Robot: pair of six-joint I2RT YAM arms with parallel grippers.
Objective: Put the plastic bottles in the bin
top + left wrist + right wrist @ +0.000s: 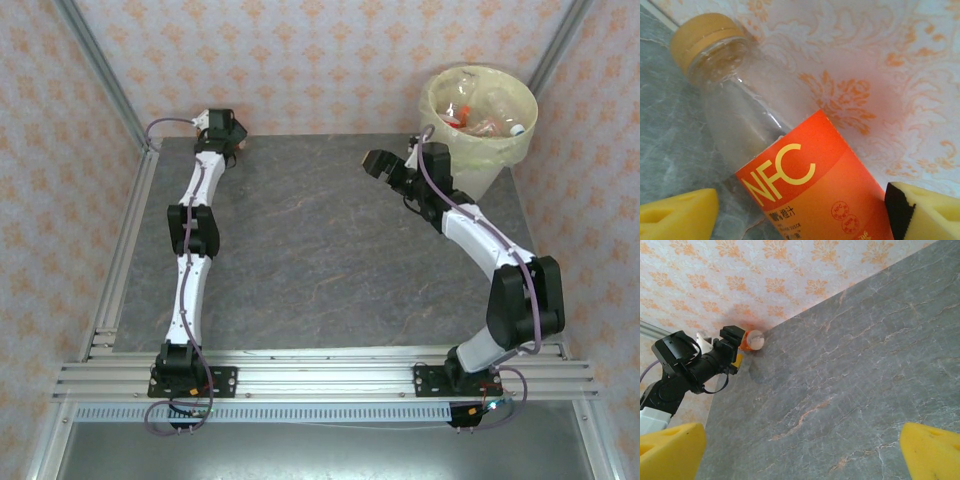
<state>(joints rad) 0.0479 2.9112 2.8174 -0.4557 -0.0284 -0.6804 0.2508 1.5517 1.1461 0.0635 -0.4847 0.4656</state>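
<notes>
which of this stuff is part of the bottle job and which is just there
Part of the job: orange-labelled bottle at the far left corner, with the left gripper around it; bottles already in the bin.
Just there: grey table; patterned wall; metal frame.

Grey marbled tabletop; orange-patterned wallpaper behind; aluminium rails along near edge.
</notes>
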